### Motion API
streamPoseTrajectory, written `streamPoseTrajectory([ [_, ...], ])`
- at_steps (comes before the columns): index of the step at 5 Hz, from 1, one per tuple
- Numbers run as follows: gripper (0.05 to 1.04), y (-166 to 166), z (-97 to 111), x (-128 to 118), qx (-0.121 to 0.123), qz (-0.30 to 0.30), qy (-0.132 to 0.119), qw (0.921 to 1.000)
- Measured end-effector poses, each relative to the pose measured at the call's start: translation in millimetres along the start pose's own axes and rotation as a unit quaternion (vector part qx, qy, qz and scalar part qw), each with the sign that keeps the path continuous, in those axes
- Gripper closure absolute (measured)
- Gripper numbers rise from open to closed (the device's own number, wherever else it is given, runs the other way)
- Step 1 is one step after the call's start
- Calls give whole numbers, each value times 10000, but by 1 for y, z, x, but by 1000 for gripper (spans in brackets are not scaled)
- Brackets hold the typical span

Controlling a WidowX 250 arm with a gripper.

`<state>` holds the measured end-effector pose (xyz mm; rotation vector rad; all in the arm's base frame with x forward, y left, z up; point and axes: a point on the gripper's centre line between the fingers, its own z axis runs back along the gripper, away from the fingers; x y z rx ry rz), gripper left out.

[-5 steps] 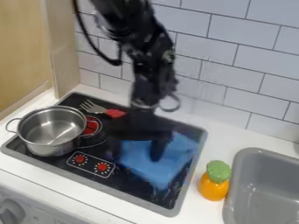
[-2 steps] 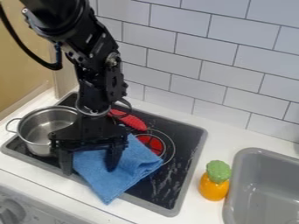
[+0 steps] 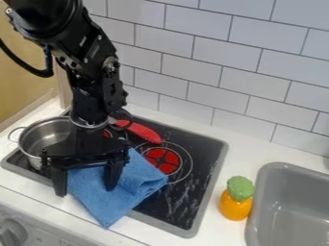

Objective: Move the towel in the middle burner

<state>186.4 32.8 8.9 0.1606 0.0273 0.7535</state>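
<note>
Soft-looking cloth towel [image 3: 122, 185]; glossy black stovetop [image 3: 208, 156]; shiny metal pot [image 3: 42, 137].

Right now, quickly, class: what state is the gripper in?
Gripper: open, its fingers spread wide, one of them over the blue towel; whether they touch cannot be told.

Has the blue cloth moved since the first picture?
Yes. The cloth has shifted left across the stove, away from the right-hand red burner, and now hangs over the front edge.

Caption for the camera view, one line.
Gripper over a blue towel at the stove's front edge, pot at its left, red burner showing to its right.
</note>
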Motion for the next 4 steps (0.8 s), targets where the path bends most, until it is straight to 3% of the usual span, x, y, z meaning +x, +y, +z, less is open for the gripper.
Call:
streamPoseTrajectory([
  [2,84,-3,23,-2,-354,89,-77,9993],
  [4,84,-6,69,10,-790,38,-551,9953],
])
